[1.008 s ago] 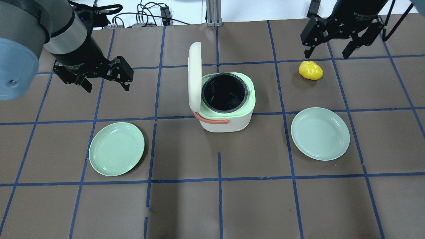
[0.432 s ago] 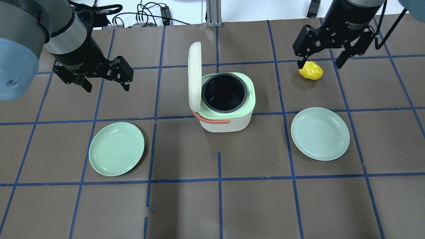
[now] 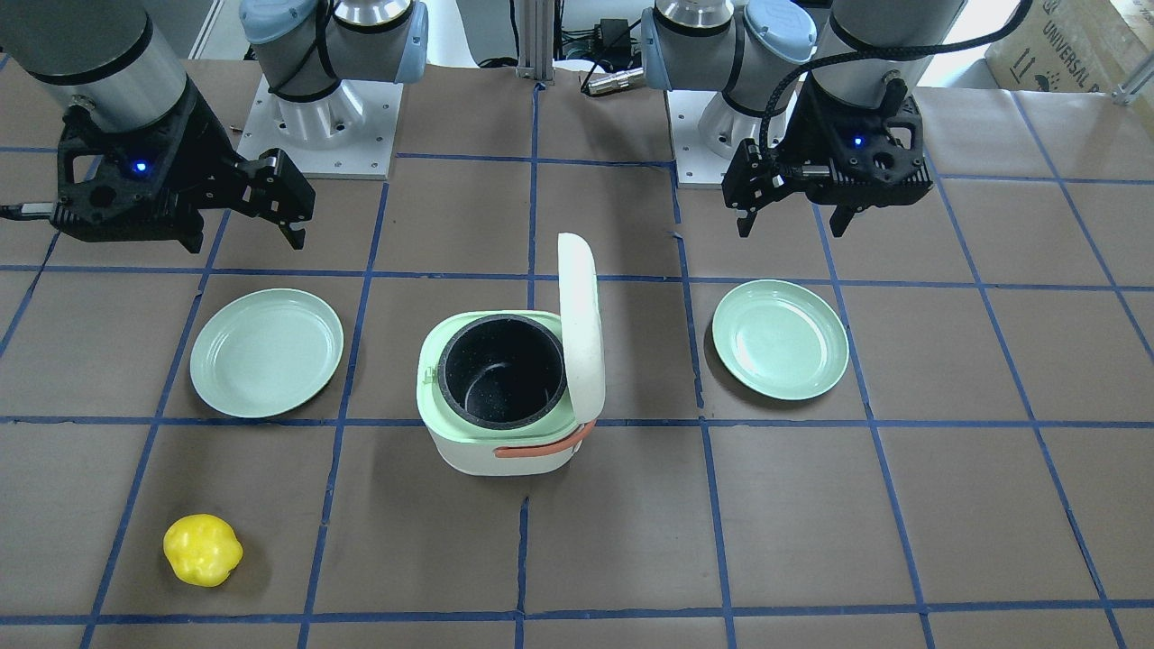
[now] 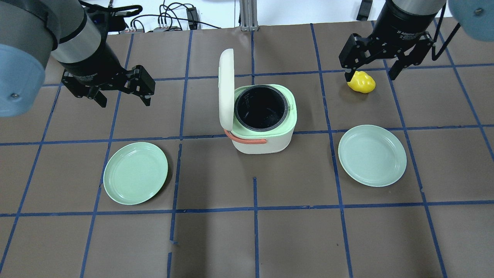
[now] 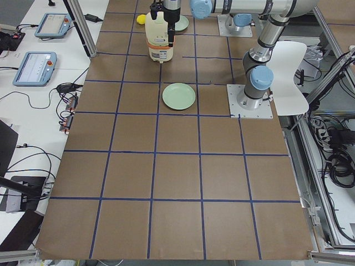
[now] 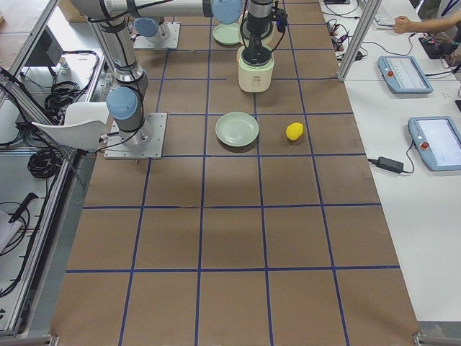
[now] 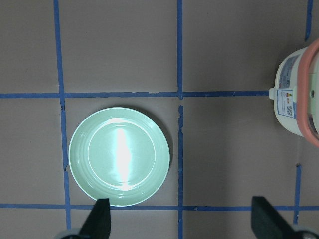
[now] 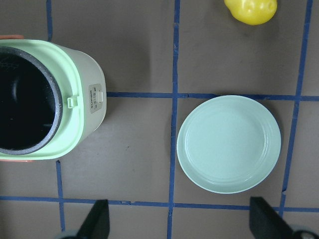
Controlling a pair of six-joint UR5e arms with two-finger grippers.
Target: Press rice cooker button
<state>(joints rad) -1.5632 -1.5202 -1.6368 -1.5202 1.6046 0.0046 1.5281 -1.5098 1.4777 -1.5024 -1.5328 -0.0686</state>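
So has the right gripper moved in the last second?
Yes. In the overhead view the right gripper has shifted left and down the image; one fingertip now overlaps the yellow object, which stayed put.

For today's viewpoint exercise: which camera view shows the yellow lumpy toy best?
The exterior front-facing view: the yellow lumpy toy lies whole and unobstructed. Overhead, the right hand covers its edge; the right wrist view crops it; side views show it tiny; left wrist misses it.
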